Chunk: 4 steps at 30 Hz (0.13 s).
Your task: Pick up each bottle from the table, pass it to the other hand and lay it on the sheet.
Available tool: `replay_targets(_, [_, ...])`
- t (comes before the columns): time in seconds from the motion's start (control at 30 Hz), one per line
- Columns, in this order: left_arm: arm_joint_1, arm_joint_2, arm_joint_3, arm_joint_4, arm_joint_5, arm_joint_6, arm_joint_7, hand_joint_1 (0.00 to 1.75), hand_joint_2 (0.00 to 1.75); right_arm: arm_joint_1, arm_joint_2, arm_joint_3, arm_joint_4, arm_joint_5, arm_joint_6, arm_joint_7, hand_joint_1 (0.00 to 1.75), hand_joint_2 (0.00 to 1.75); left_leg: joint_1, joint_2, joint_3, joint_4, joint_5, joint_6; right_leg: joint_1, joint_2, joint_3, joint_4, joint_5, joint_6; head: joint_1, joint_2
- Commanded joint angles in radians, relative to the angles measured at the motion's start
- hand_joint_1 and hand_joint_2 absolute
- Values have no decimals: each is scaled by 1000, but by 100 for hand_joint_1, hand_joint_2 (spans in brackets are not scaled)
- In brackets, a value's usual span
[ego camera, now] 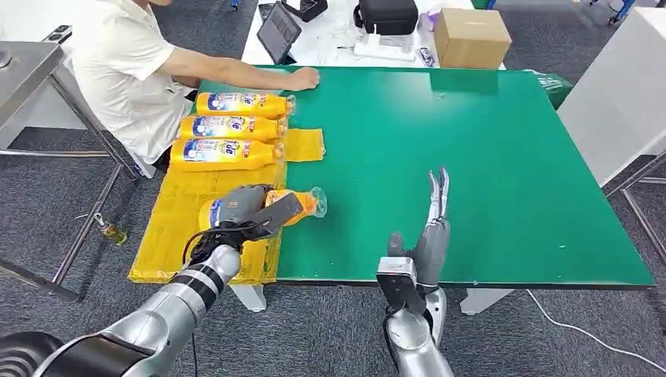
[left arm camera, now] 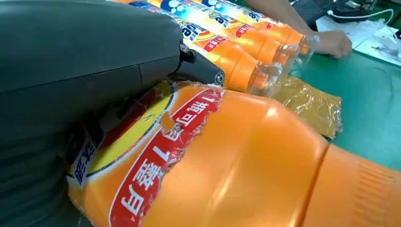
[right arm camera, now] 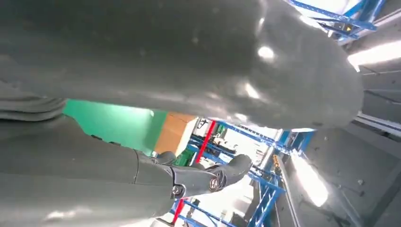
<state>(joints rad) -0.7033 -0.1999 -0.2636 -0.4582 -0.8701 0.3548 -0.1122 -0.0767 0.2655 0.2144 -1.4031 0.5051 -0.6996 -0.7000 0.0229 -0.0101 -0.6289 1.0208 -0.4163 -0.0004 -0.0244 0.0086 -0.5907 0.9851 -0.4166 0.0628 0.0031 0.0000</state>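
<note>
Placement step in hand, by judgement. Left hand (ego camera: pixel 250 212) grips an orange bottle (ego camera: pixel 302 206) lying sideways over the near part of the yellow sheet (ego camera: pixel 177 228), cap end reaching over the green surface (ego camera: pixel 487 173). Three bottles (ego camera: pixel 228 127) lie in a row on the sheet's far part, near a person's hand (ego camera: pixel 302 78). Right hand (ego camera: pixel 430 236) holds nothing, fingers straight and spread, above the surface's near edge. Next move calls for lowering the bottle flat onto bare sheet, then releasing.

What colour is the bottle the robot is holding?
Orange, with a red and yellow label; the bottle shows best in the left wrist view.
</note>
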Motion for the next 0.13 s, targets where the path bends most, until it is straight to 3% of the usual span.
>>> replay_targets(0.03, [-3,15,-49,98,-16,-66,8,28,175,-44,-36,-11,97,5,1,2,0,0,0,3,5,-2,-1,2,1,1,5,-2,0,-3,0,0])
replay_targets(0.07, [0,15,-70,98,-34,-81,11,0,175,-44,-38,-13,101,6,1,2,0,0,0,2,4,-1,-1,1,1,1,4,-2,0,-2,0,0])
replay_targets(0.1, [3,14,-88,100,-52,-88,16,0,175,-44,-42,-12,107,4,1,2,0,0,0,3,6,-2,-1,2,1,1,5,-3,0,-3,0,0])
replay_targets(0.13, [4,13,-100,103,-62,-98,23,0,0,-45,-43,-14,112,5,1,2,0,0,0,2,4,-2,0,1,0,1,3,-2,0,-2,0,0])
